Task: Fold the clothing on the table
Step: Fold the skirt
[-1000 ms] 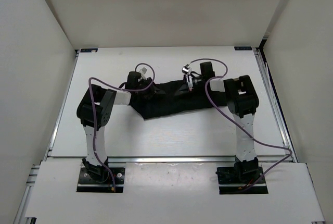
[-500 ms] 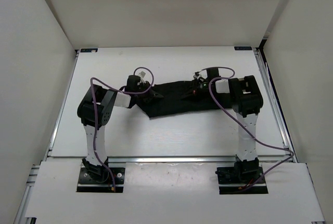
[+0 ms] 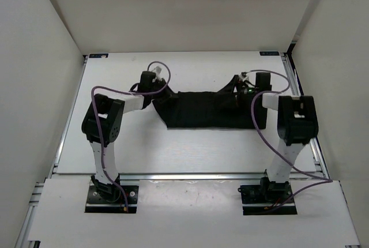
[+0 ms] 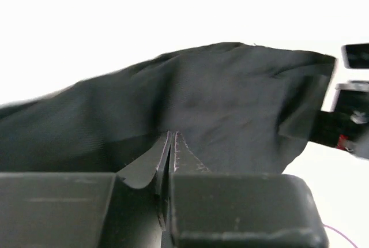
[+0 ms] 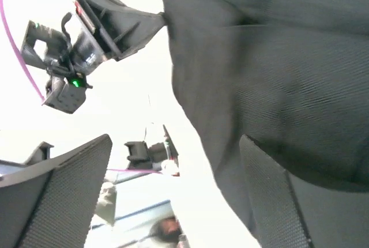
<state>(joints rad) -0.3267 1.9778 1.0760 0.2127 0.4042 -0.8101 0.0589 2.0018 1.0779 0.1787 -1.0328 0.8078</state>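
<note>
Top external: left end effector [image 3: 158, 99] clamps skirt [image 3: 207, 111] at its 9 o'clock edge, likely anchoring it; right end effector [image 3: 242, 90] at 3 o'clock open, empty.

Two white-linked arms on show, the left arm [image 3: 102, 157] and the right arm [image 3: 282, 164], chunky black joints [image 3: 104, 122], black bases [image 3: 106, 193] bolted down, purple cables [image 3: 115, 89] looping off each, and the right gripper [image 5: 173, 202] showing ribbed dark-grey pads [image 5: 69, 196].

We find open table [image 3: 173, 150] in front of and behind the clothing [image 3: 202, 111], but the left arm [image 3: 104, 124] and right arm [image 3: 295, 122] crowd its ends, and walls [image 3: 40, 57] close the sides.
</note>
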